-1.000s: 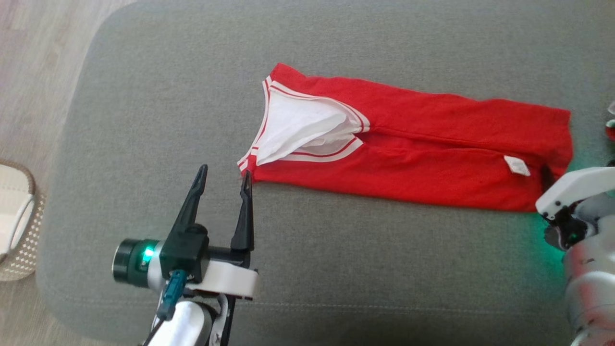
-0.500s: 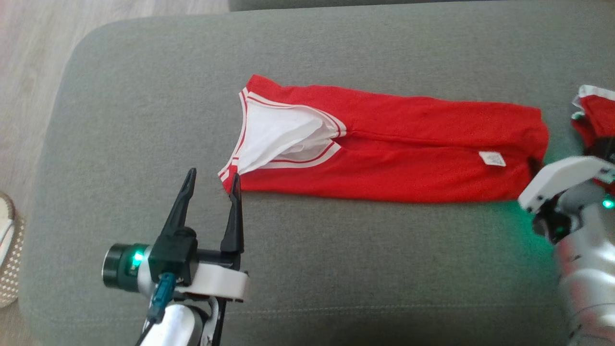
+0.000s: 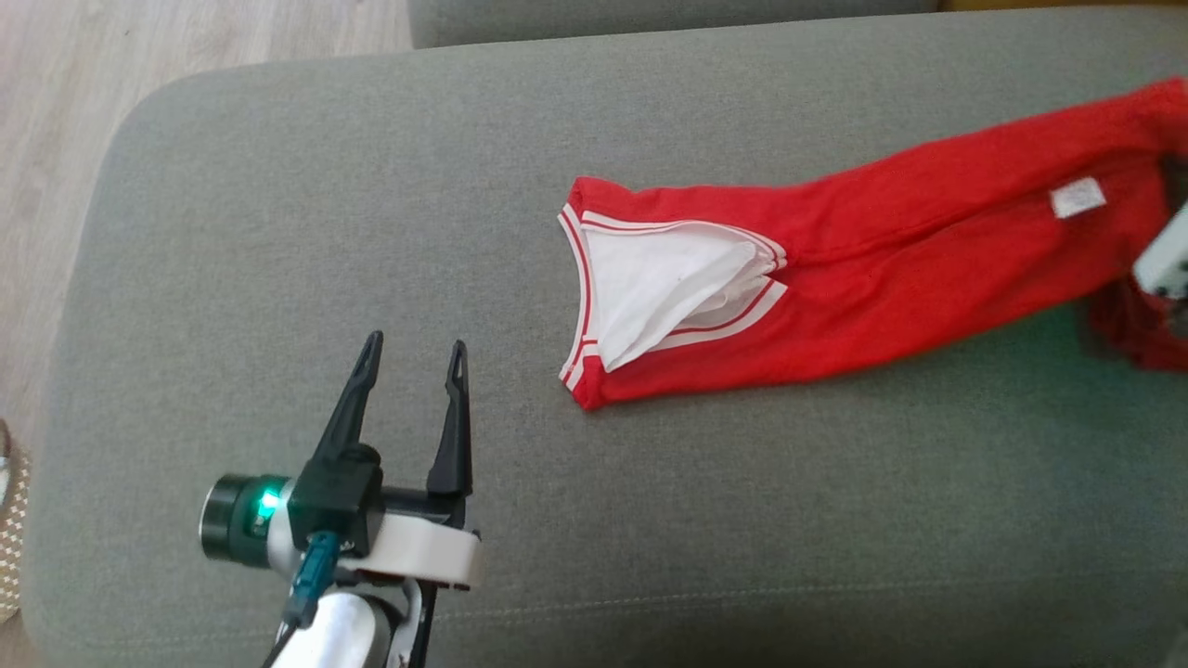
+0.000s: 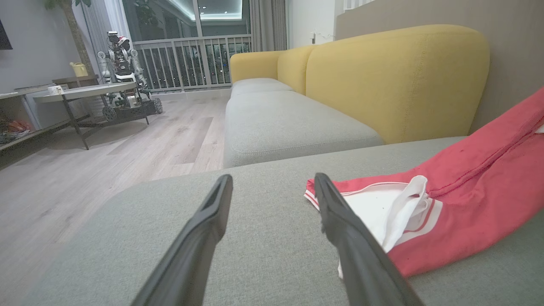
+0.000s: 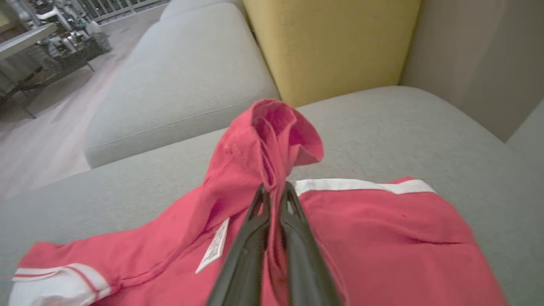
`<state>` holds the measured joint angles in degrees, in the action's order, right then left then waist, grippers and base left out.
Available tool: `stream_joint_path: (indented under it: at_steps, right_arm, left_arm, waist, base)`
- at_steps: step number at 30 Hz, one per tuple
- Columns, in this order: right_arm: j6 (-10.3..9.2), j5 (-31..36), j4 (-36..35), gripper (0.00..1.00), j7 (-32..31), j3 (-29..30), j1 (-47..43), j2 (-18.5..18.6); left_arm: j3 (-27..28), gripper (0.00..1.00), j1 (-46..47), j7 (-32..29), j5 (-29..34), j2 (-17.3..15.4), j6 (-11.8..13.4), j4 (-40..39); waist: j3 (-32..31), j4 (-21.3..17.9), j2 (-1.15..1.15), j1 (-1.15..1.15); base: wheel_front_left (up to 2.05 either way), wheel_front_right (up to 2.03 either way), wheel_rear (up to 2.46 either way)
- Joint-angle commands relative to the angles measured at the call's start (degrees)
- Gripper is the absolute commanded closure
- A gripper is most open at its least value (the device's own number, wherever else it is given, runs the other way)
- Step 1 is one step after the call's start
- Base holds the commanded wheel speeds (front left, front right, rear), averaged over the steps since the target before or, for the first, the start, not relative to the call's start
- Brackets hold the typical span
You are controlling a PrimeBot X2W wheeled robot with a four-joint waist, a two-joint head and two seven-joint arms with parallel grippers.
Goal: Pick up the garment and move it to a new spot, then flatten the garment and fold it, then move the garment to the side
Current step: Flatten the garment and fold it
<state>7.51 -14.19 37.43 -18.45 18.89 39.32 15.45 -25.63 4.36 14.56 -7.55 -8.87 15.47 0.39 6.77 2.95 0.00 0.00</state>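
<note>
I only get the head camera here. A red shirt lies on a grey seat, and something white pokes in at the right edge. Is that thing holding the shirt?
Observer: Yes. In the right wrist view the right pincer is shut on a raised fold of the shirt.
Operator: What's behind the seat?
Observer: A yellow backrest.
Operator: Anything else in the room?
Observer: Another robot stands near a table.
</note>
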Motion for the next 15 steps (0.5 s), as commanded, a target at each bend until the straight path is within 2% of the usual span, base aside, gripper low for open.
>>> stream_joint_path:
  at_steps: [1, 4, 9, 15]
  right_arm:
    - [-0.02, -1.5, -5.5, 1.0, -2.5, -2.6, -0.8, -1.7]
    - [-0.02, -2.7, -9.4, 1.0, -4.9, -4.3, -2.1, -3.5]
    - [-0.02, -5.9, -16.8, 1.0, -8.6, -8.1, -4.3, -9.8]
    - [-0.02, -8.7, -16.8, 1.0, -8.5, -13.0, -4.2, -12.4]
  left_arm:
    - [2.0, 0.0, 0.9, 0.4, 0.7, 0.2, -0.4, -1.2]
    - [1.9, 0.0, 1.1, 0.4, 0.9, 0.5, -0.7, -0.9]
    - [2.1, 0.0, 1.2, 0.4, 1.1, 1.2, -1.1, -0.7]
    - [1.6, 0.0, 1.5, 0.4, 1.6, 2.1, -2.0, -0.2]
  waist:
    - [-0.2, 0.5, 0.0, 0.0]
    - [-0.3, 1.1, 0.0, 0.0]
    - [-0.4, 3.0, 0.0, 0.0]
    - [-0.6, 6.6, 0.0, 0.0]
  base:
    - [0.0, 0.0, 0.0]
    - [0.0, 0.0, 0.0]
    - [0.0, 0.0, 0.0]
    - [0.0, 0.0, 0.0]
